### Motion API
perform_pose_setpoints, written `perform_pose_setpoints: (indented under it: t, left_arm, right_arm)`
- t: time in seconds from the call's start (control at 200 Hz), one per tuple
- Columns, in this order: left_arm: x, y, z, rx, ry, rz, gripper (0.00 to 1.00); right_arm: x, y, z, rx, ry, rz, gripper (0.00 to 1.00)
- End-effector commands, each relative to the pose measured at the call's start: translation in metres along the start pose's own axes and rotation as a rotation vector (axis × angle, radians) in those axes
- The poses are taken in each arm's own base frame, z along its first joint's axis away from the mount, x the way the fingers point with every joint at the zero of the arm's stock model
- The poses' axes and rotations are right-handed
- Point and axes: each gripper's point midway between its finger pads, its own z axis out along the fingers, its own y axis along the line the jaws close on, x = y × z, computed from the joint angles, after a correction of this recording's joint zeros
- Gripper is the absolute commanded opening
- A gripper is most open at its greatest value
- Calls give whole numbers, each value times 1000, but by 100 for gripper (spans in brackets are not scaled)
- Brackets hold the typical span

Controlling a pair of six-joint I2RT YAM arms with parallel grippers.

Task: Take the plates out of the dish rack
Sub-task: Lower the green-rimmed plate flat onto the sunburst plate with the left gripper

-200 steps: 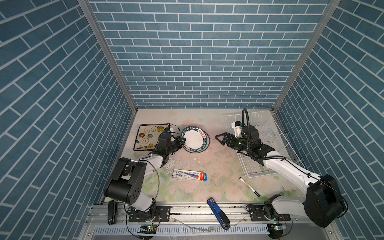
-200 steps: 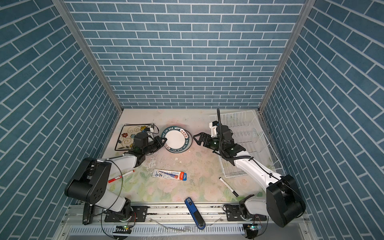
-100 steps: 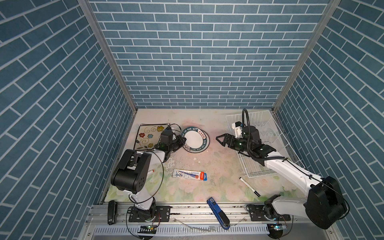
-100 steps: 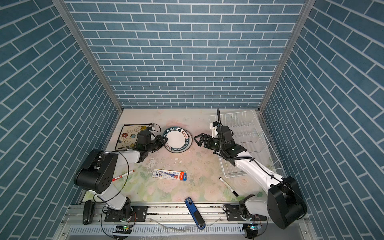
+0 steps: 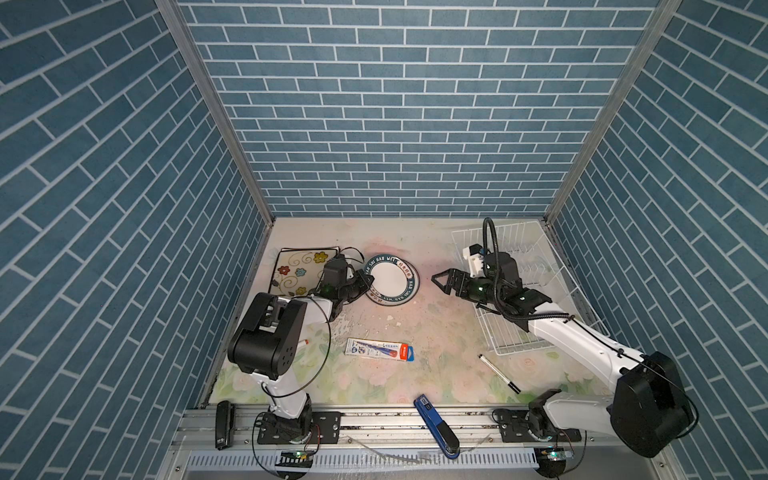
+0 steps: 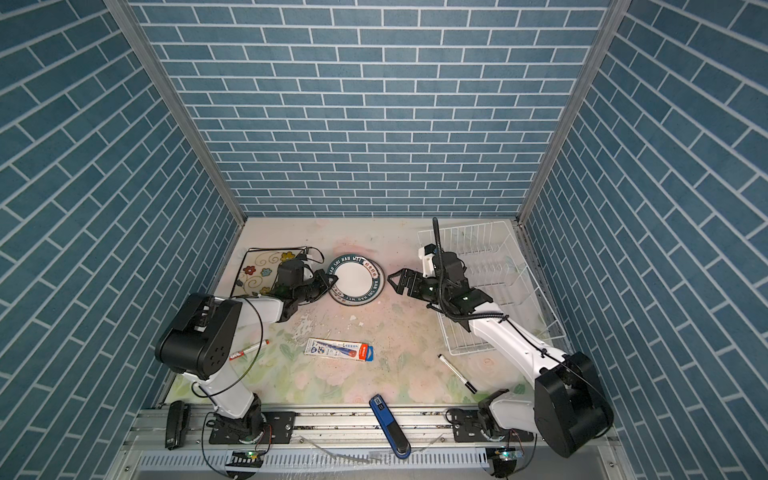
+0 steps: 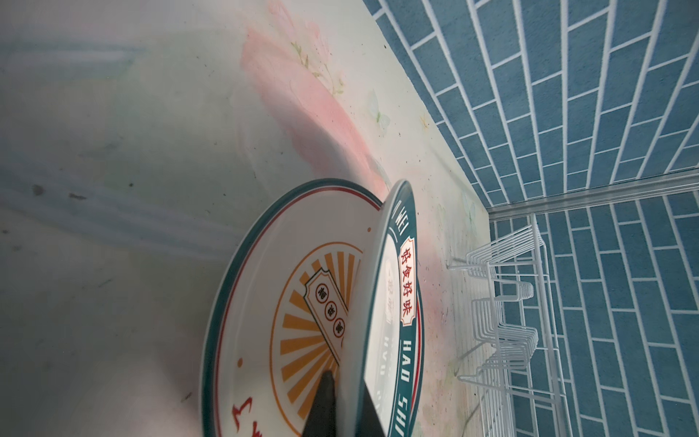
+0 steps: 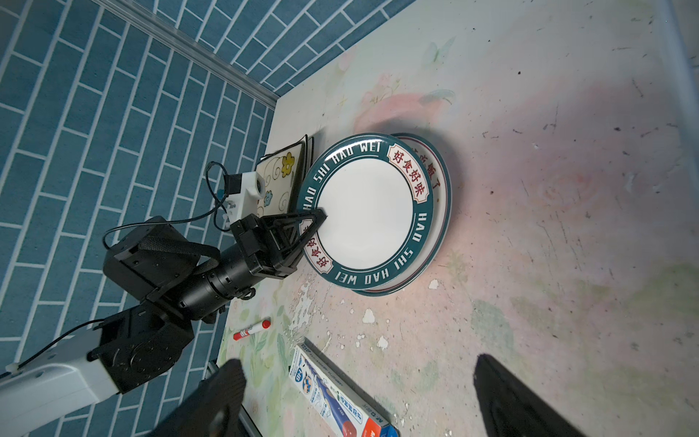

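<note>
- The flowered square plate [image 5: 300, 271] lies flat on the bench [image 5: 436, 332] at far left, already out of the rack.
- The left claw [image 5: 367, 281] pinches the left rim of the round teal-rimmed plate [image 5: 392, 279]. That plate sits over a lower plate [image 7: 295, 333], just right of the flowered one.
- This looks like the set-down. The pinched edge should go down until the plate lies flat and centred on the one beneath. Then the claw can release and back away level, without dragging it.
- Only the left wrist view shows the held plate tilted and the lower plate's orange sunburst.
- The right claw [image 5: 441, 283] hangs spread and empty over mid-bench.
- The dish rack [image 5: 523, 249] stands far right. Neither top view shows a plate in it, though the right arm hides part.
</note>
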Motion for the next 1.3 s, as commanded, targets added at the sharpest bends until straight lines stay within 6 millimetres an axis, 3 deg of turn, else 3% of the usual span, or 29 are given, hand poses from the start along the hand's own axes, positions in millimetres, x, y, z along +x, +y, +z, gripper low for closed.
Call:
perform_pose_setpoints:
  t: [0.0,0.665,1.296]
  left_arm:
    - [-13,-16,2,55,-27,24,0]
    - [-10,-6,8,44,-26,-8,0]
    - [-7,4,0,-31,-21,3,29]
  right_arm:
    - [-15,16,-3,-33,-18,-43,95]
    - [-11,17,-6,-25,8,-55,94]
    - [-10,19,-11,-24,10,-66,94]
